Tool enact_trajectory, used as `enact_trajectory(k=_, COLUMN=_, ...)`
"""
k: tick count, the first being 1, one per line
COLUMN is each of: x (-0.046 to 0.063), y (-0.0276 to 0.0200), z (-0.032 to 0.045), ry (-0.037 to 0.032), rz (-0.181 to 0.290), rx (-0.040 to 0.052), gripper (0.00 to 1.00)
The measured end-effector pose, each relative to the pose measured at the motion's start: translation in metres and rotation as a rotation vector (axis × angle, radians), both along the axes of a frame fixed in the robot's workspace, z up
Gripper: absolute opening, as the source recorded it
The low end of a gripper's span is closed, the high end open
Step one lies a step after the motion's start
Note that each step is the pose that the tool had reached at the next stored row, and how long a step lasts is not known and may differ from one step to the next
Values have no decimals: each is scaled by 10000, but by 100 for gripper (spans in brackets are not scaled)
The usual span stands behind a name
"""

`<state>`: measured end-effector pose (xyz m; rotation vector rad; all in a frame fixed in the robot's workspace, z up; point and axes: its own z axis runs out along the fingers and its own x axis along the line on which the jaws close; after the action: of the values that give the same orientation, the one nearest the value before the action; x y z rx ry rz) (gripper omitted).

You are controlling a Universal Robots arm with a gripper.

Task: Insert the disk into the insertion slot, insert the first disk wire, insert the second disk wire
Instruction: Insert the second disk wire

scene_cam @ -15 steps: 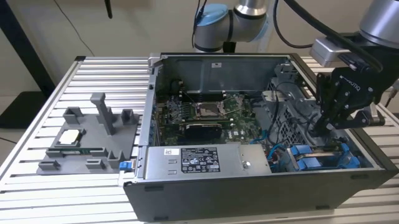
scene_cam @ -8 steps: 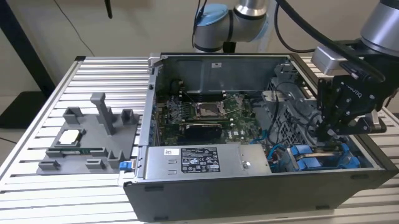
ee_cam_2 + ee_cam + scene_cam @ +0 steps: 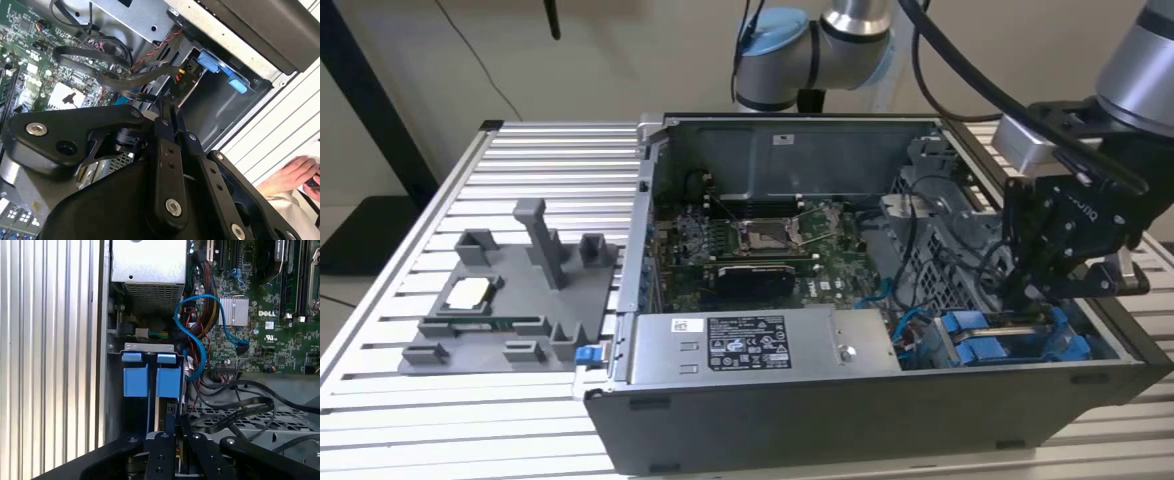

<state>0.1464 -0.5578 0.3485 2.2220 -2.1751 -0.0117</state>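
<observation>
Right now your black two-fingered end effector (image 3: 1023, 300) hangs low inside the open dark-grey computer case (image 3: 854, 405), toward four o'clock of the case in the exterior view, directly above the drive corner. It sits there because that is where the insertion slot (image 3: 210, 105), a dark-grey bay with bright blue rails, lies against the case wall.

In both wrist views the fingertips look pressed together. I cannot tell whether they pinch a wire end between them.

The disk (image 3: 167, 382) shows as two bright blue carrier faces side by side just ahead of the end effector (image 3: 172, 422). They appear to be seated in the bay, which I judge means the first step is done. An edge of the silver body shows between them.

A looping thin blue data cable (image 3: 195, 335) and flat black cables (image 3: 240, 407) lie loose just beside the bay, within reach for the wire steps. The case rests on a ribbed aluminium worktop (image 3: 520, 160).
</observation>
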Motion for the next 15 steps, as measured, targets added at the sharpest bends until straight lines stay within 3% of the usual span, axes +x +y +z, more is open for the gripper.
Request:
enact_trajectory(k=12, x=7, y=-8, z=-117, ry=-10, rz=1, rx=7, gripper=16)
enact_trajectory(k=14, x=7, y=-9, z=-102, ry=-7, rz=0, rx=27, gripper=17)
enact_trajectory(k=15, x=6, y=-9, z=-58, ry=-3, rz=0, rx=27, gripper=24)
